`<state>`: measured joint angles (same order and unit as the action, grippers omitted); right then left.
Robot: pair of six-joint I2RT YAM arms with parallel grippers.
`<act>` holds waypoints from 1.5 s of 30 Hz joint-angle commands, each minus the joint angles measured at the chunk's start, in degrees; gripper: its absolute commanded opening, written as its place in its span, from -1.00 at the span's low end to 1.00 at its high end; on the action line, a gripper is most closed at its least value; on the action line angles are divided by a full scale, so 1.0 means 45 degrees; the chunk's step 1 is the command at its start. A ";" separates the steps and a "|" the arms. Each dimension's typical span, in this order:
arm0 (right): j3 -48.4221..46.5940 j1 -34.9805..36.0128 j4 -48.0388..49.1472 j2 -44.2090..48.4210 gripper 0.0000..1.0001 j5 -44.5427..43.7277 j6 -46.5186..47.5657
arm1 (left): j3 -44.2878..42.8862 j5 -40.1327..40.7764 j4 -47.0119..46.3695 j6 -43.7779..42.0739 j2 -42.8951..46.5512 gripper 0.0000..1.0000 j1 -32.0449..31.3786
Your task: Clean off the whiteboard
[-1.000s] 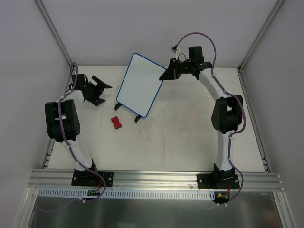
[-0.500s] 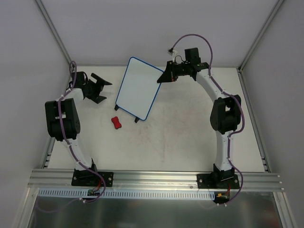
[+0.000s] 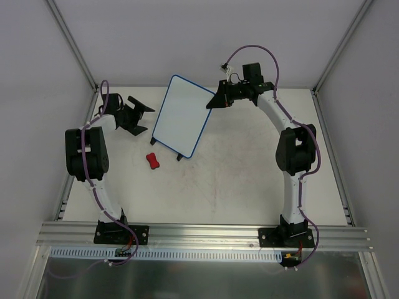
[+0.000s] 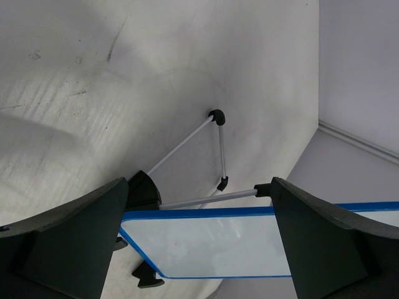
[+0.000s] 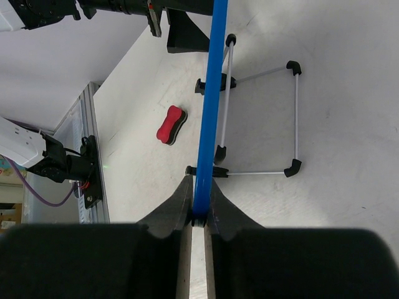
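Tabletop [image 3: 249, 180]: right end effector [image 3: 212, 104] clamps whiteboard [image 3: 181, 115] edge.

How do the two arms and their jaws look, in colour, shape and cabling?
Both the left arm and the right arm have white curved links between bulky black joint housings, on black base plates bolted to an aluminium rail. A thin purple cable loops along each arm. The jaws are matte black, broad and wedge-shaped.
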<state>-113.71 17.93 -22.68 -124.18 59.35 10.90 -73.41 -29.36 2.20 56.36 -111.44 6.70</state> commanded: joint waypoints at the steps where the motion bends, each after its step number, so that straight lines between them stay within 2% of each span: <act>1: 0.0034 0.0097 0.0625 0.0154 -0.74 0.0307 0.0586 | -0.0426 -0.0174 -0.0137 0.0152 0.0115 0.98 0.0015; 18: 0.0113 0.0058 0.0645 0.0017 -0.52 0.0209 0.0782 | -0.0250 -0.0096 -0.0137 -0.0102 0.0447 0.98 0.0093; 37: 0.0523 0.0038 0.0703 0.0017 -0.51 0.0150 0.1036 | 0.0043 0.0002 -0.0176 -0.0317 0.0760 0.98 0.0094; 42: 0.0757 0.0000 0.0703 0.0115 -0.45 0.0072 0.1211 | 0.0082 0.0002 -0.0176 -0.0317 0.0838 0.98 0.0113; 43: 0.0796 0.0018 0.0703 0.0134 -0.34 0.0034 0.1212 | 0.0082 0.0002 -0.0195 -0.0317 0.0857 0.98 0.0113; 45: 0.0894 0.0019 0.0723 0.0174 -0.31 0.0033 0.1250 | 0.0121 0.0002 -0.0195 -0.0317 0.0896 0.98 0.0113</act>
<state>-109.91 17.72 -21.19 -124.84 58.87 14.94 -73.34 -29.41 2.00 55.96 -111.04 6.85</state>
